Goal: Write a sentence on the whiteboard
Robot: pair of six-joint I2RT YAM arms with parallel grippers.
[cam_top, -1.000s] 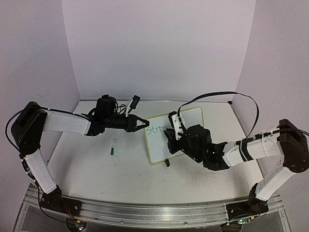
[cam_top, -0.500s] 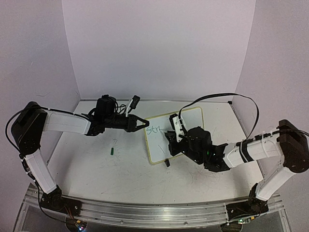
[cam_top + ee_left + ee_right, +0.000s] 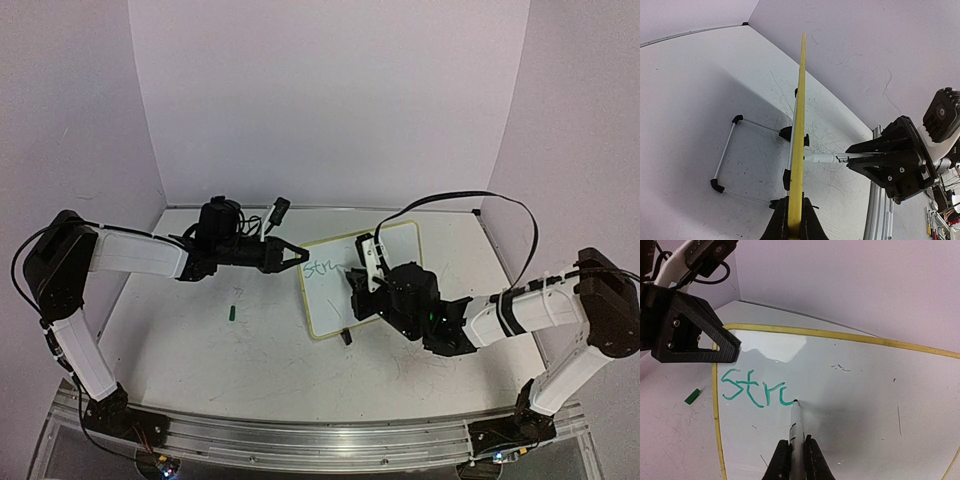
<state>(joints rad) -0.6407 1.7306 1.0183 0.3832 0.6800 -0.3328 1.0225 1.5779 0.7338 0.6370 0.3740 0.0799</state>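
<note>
The whiteboard (image 3: 325, 302) stands tilted on the table, its yellow frame edge-on in the left wrist view (image 3: 800, 115). My left gripper (image 3: 300, 256) (image 3: 794, 227) is shut on the frame at the board's left edge. The sentence (image 3: 752, 388) (image 3: 320, 268) reads "Str" in green, with a curved stroke after it. My right gripper (image 3: 796, 455) (image 3: 362, 285) is shut on a white marker (image 3: 796, 432) (image 3: 822, 158). The marker's tip touches the board at the end of that last stroke.
A green marker cap (image 3: 232, 312) (image 3: 692, 396) lies on the table left of the board. A black clip foot (image 3: 346, 338) sits at the board's near edge. A wire stand (image 3: 727, 155) props the board from behind. Walls close in the back and both sides.
The right gripper has shifted slightly right with the marker, adding a curved green stroke after "Str". The left arm and the board have stayed still.
</note>
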